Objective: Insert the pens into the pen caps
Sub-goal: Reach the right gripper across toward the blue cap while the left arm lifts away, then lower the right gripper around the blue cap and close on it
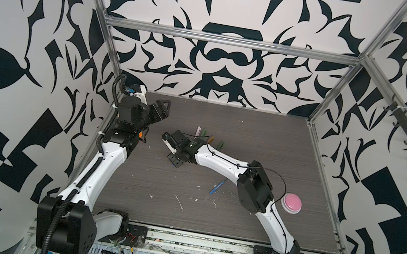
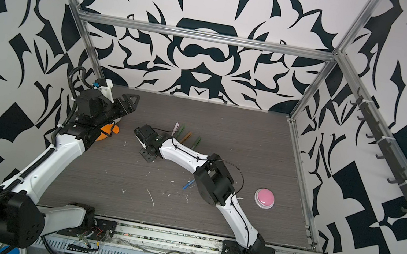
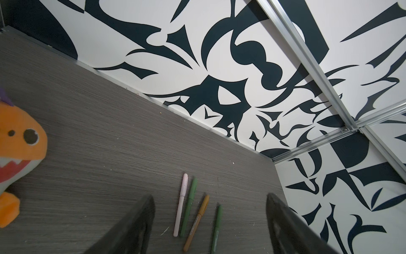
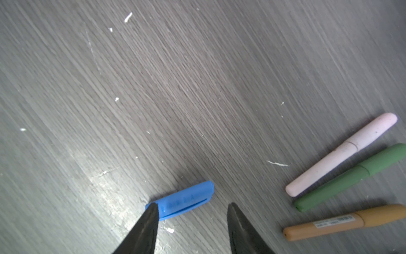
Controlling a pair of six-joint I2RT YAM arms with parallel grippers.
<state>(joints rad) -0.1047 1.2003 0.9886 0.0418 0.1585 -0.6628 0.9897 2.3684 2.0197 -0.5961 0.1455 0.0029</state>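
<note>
Lying flat on the table [image 4: 197, 77], the blue cap [image 4: 182, 201] sets its long axis crosswise to the right gripper [image 4: 193, 206]. The gripper's jaws stand apart and clamp nothing, and one dark fingertip [image 4: 153, 211] sits at the cap's end. A slit runs along the cap's smooth plastic.

The blue pen [image 1: 217, 186] lies uncapped on a diagonal beside the right arm's elbow, well apart from its cap.

Four capped pens lie side by side in a loose fan with their caps toward the back wall: the pink pen [image 3: 180, 204], a green pen [image 3: 189, 206], the orange pen [image 3: 196, 222] and a second green pen [image 3: 216, 228].

The left gripper [image 3: 210, 196] hangs wide and empty near the back left corner, above an orange plush dinosaur [image 3: 19, 140].

The table is grey wood-grain flecked with white scuffs. Black-and-white patterned walls [image 1: 231, 11] and an aluminium frame [image 1: 229, 40] enclose it. A round pink button [image 1: 292, 202] sits to the right.
</note>
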